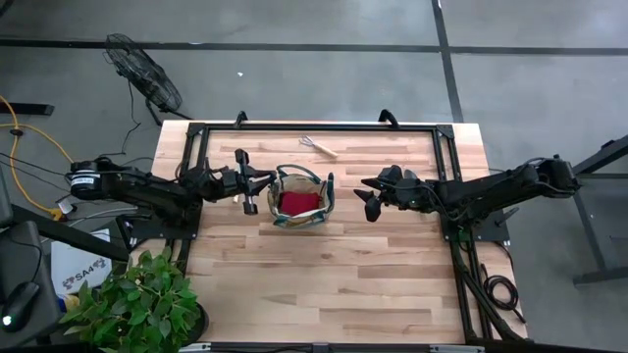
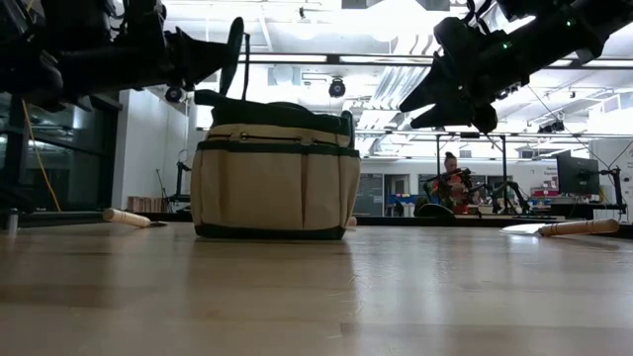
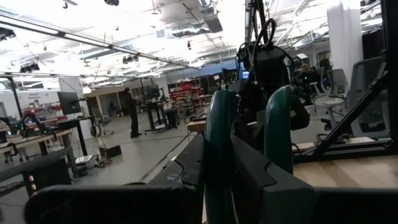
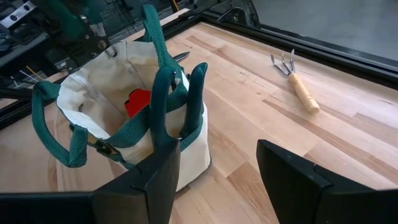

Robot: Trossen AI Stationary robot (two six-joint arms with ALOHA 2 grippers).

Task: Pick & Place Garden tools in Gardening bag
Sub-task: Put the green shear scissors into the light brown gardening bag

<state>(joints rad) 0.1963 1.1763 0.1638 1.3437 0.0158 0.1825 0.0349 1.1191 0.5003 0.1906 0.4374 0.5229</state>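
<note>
At frame centre the left gripper [image 1: 257,179], closed on a pair of green-handled shears, holds them raised beside the bag; the right gripper [image 1: 365,199] hovers open, next fetching the rake [image 1: 317,146] at upper centre.

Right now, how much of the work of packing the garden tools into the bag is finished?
Done: a red glove lies inside the gardening bag, and green-handled shears stand at its rim.
In hand: the left gripper is shut on a second pair of shears, raised beside the bag.
Left: the rake lies on the table. The right gripper hovers open and empty.
</note>
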